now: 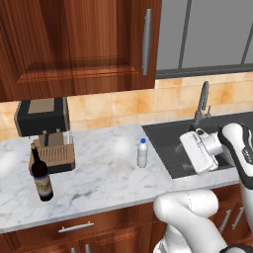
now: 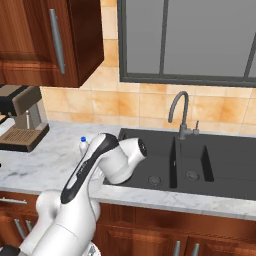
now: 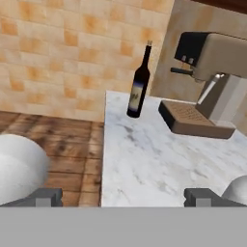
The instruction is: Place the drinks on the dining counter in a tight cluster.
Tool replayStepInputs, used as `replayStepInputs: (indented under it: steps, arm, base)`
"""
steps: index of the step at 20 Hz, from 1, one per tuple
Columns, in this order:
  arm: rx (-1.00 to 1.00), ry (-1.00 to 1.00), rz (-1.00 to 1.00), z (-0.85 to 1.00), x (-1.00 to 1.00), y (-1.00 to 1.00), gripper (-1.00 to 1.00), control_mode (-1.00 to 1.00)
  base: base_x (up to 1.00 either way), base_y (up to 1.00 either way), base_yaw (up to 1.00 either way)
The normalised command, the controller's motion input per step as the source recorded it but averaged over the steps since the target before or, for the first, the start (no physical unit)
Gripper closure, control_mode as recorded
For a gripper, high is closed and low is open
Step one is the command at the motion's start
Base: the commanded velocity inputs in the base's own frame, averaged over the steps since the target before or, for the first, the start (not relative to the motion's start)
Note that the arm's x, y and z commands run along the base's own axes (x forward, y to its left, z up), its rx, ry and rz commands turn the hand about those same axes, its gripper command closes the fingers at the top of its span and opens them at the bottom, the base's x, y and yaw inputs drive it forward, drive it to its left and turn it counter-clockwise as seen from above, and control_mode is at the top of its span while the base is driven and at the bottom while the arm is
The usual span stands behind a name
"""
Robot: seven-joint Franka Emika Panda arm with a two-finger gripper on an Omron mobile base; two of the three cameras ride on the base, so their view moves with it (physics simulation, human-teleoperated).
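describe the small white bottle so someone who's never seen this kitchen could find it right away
Start at the white grey-veined marble counter under the brown wooden wall cabinets. Follow it toward the dark sink; the small white bottle with a blue cap stands upright just before the sink's edge. It is much shorter and paler than the tall dark wine bottle standing by the coffee machine.

Even, bright rendered light, no visible shadow under the wine bottle (image 1: 40, 175), sharp throughout, bright glare spots on the marble counter.

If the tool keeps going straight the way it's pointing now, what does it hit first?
Probably nothing soon: the open tool faces along bare marble counter. Farther on, the wine bottle stands nearest that line, though depth is unclear.
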Motion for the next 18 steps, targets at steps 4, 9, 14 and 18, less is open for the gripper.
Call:
replayStepInputs:
  steps: [4,9,14,18]
  arm:
    - [0.09,0.00,0.11,-0.05,0.51,-0.10,-1.00,-1.00]
    - [0.08,0.01,0.07,-0.07,0.67,0.00,-1.00,-1.00]
    - [0.06,0.05,0.06,-0.12,0.64,0.00,-1.00,-1.00]
    - [0.07,0.12,0.04,-0.18,0.58,0.01,-1.00,-1.00]
  base:
    - [0.00,0.00,0.00]
    - [0.00,0.00,0.00]
    - [0.00,0.00,0.00]
    - [0.00,0.00,0.00]
